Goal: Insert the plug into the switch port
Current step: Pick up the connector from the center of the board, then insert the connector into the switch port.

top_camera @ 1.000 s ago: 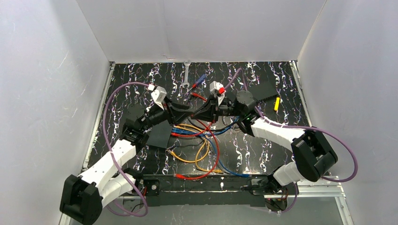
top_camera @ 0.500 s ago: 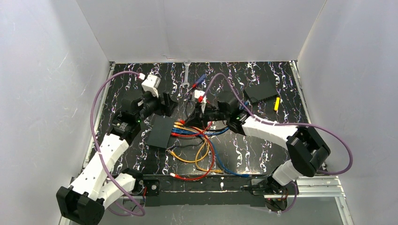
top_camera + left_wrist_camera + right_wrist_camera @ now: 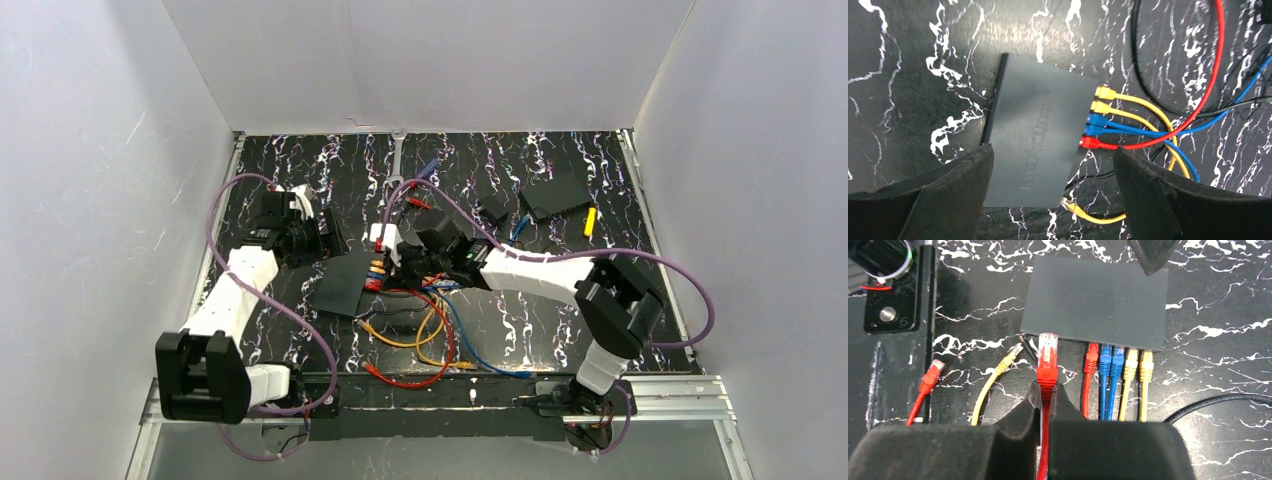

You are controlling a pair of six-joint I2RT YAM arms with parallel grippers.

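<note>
The black, white-veined marbled surface [image 3: 560,320] carries the flat matte-black rectangular switch [image 3: 1098,300], which lies flat, left of centre. The left gripper [image 3: 1053,200] hangs above the switch with its jaws wide apart, holding nothing. The right gripper [image 3: 1044,395] is clamped on the rear of the red plug [image 3: 1048,352]. The plug's tip has not yet reached the switch's socket edge, just left of five seated plugs [image 3: 1118,362]: one red, two blue, two yellow. The tip has not entered a port.
</note>
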